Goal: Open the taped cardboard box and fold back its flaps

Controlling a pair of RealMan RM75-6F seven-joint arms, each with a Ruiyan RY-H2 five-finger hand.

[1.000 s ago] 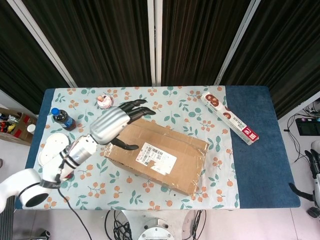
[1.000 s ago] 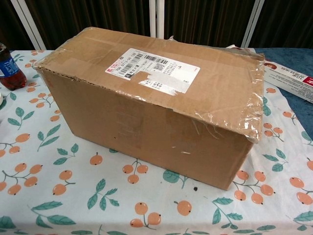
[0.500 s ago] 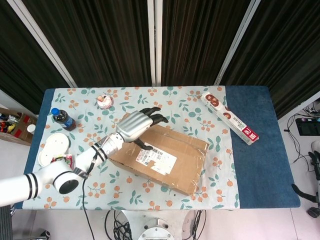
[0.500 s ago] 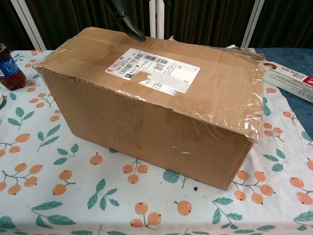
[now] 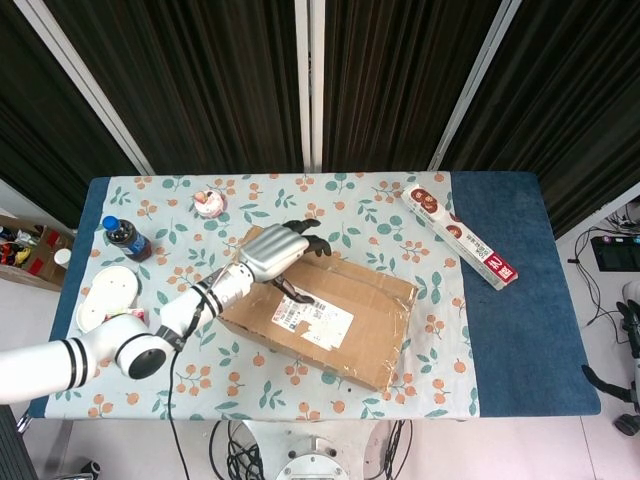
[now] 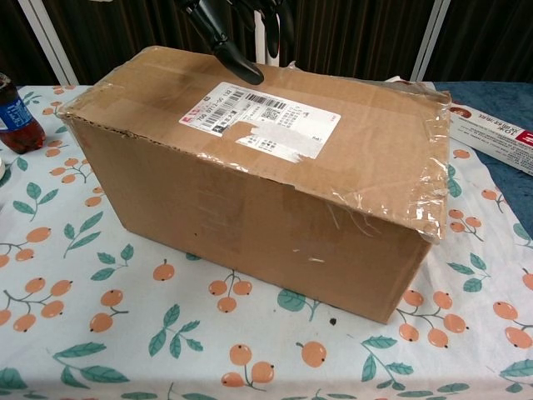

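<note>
Box not yet opened.
Left hand (image 5: 277, 250), fingers spread and grasping nothing, hovers over the box (image 6: 250, 175); tape ragged at the lid's edges, flaps closed.

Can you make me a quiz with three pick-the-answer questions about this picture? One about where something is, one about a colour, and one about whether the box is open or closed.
1. Where is the left hand?
A. Over the top of the cardboard box
B. Beside the cola bottle
C. On the long red and white carton

2. What colour is the bottle's cap?
A. Green
B. Blue
C. Yellow

3. How is the box now?
A. Flaps folded back
B. Lying crushed flat
C. Closed, tape over its top edges

Answers: 1 A, the head view shows the hand above the box's far end, fingers spread, holding nothing. 2 B, the cap on the dark bottle at the table's left edge is blue. 3 C, in the chest view the flaps lie flat and shiny tape wraps the right end.
</note>
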